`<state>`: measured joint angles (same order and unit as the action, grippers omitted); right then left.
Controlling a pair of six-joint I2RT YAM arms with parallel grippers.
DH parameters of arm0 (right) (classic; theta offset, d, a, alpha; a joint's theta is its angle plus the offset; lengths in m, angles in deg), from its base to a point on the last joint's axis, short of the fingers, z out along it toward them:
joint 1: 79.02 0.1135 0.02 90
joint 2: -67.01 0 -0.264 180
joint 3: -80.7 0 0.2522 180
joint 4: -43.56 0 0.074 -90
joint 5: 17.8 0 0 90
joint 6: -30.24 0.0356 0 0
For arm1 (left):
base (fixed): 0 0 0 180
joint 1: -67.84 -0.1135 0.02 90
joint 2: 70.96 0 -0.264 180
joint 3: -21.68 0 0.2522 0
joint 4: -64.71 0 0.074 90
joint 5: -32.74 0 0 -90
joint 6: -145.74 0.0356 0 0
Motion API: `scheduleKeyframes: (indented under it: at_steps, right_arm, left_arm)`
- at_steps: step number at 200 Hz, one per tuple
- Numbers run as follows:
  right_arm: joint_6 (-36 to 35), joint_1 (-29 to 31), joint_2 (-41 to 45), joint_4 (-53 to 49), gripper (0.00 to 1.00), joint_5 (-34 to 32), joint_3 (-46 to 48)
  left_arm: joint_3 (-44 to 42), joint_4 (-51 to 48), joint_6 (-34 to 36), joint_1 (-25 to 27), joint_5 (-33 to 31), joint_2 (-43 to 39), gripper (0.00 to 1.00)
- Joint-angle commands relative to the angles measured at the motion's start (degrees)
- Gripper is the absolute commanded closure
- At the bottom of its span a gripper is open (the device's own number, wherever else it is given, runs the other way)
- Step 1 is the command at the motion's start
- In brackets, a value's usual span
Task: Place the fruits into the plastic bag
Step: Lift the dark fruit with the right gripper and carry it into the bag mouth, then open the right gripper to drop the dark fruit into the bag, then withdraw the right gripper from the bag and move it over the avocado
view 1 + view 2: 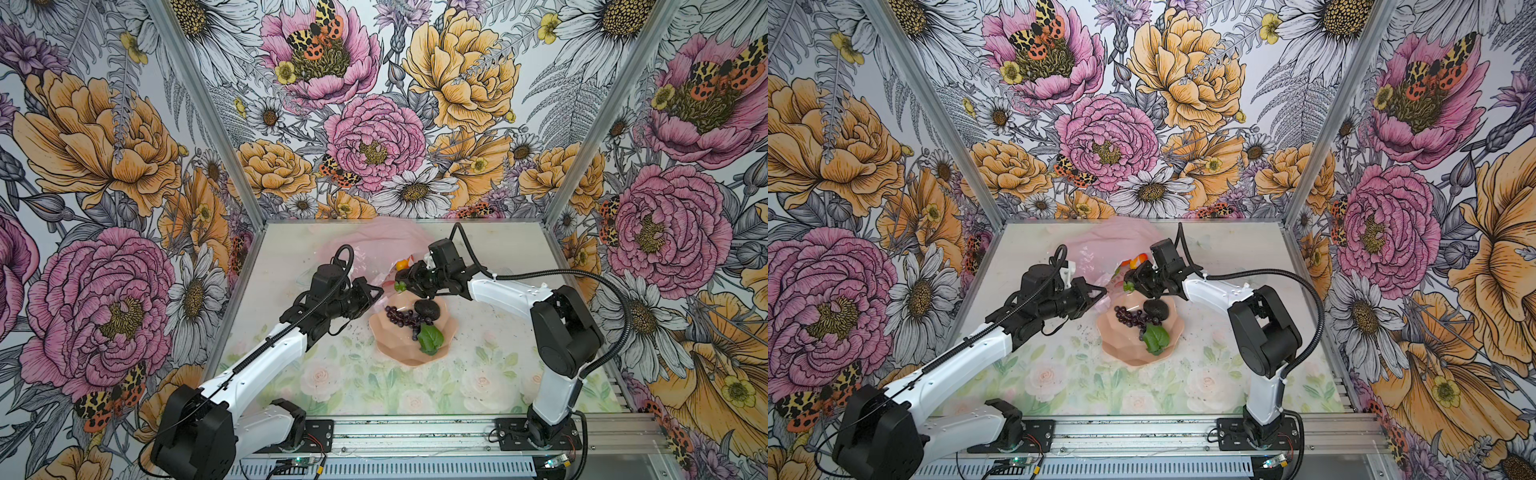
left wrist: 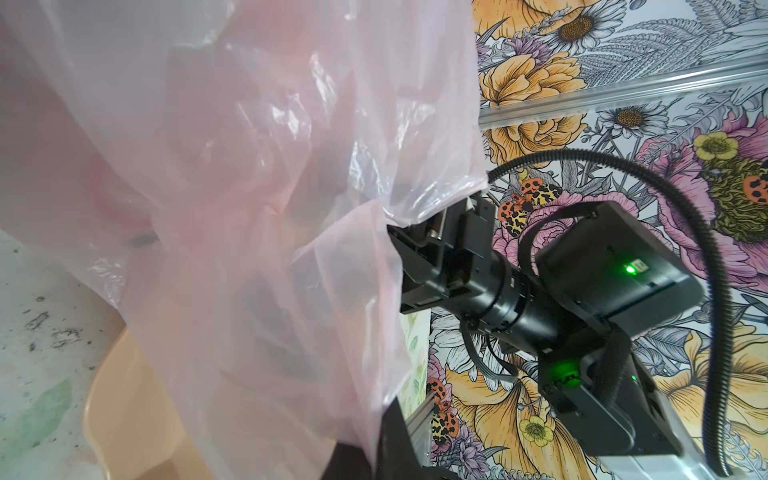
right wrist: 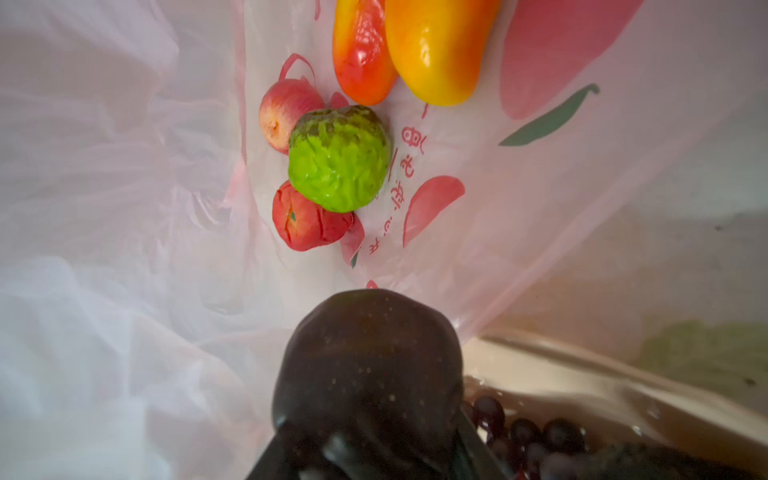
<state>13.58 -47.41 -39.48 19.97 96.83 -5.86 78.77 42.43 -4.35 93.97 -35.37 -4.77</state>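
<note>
The pale-pink plastic bag (image 1: 374, 241) lies at the back of the table with its mouth toward the bowl. My left gripper (image 1: 376, 292) is shut on the bag's edge (image 2: 249, 166) and holds it up. Inside the bag lie two orange-yellow mangoes (image 3: 436, 50), a bumpy green fruit (image 3: 338, 160) and two red apples (image 3: 305, 224). At the bag's mouth, my right gripper (image 1: 405, 280) is shut on a dark speckled fruit (image 3: 370, 353). In the bowl sit a dark avocado (image 1: 427, 309) and purple grapes (image 1: 401, 318) with a green leaf (image 1: 430, 338).
The peach-pink faceted bowl (image 1: 399, 353) stands mid-table, just in front of the bag and under my right gripper. Flowered walls with aluminium posts (image 1: 582, 166) close off three sides. A metal rail (image 1: 415, 432) with both arm bases runs along the front.
</note>
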Motion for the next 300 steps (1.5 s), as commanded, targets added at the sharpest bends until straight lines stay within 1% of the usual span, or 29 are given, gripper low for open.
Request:
scheduleKeyframes:
  at_steps: [1,56,116,156,197,279,300]
  right_arm:
    - [2.51,-0.06,-2.60,4.20,0.68,-2.35,-4.15]
    - [3.45,-0.06,-9.33,4.12,0.67,-4.10,-10.17]
    - [3.98,-0.02,-15.57,4.11,0.58,-5.18,-15.57]
    - [4.09,-0.06,-16.90,4.11,0.43,-5.04,-17.20]
    - [4.01,-0.28,-16.93,4.03,0.30,-4.76,-17.69]
    - [2.31,-1.12,-14.95,4.19,0.28,-3.37,-17.29]
    - [2.14,-1.29,-14.05,5.33,0.27,-1.23,-17.08]
  left_arm:
    - [2.54,0.74,0.21,0.41,1.28,0.55,1.00]
    - [2.91,0.65,0.37,0.54,2.15,0.69,1.00]
    - [2.64,0.34,0.33,0.52,2.42,-0.01,1.00]
    - [2.68,0.08,0.42,0.06,2.70,-0.04,1.00]
    - [3.08,0.58,0.51,-0.13,2.89,0.80,1.00]
    - [3.77,0.95,0.42,-0.03,2.57,1.58,1.00]
    - [3.62,0.89,0.42,-0.07,2.39,1.41,1.00]
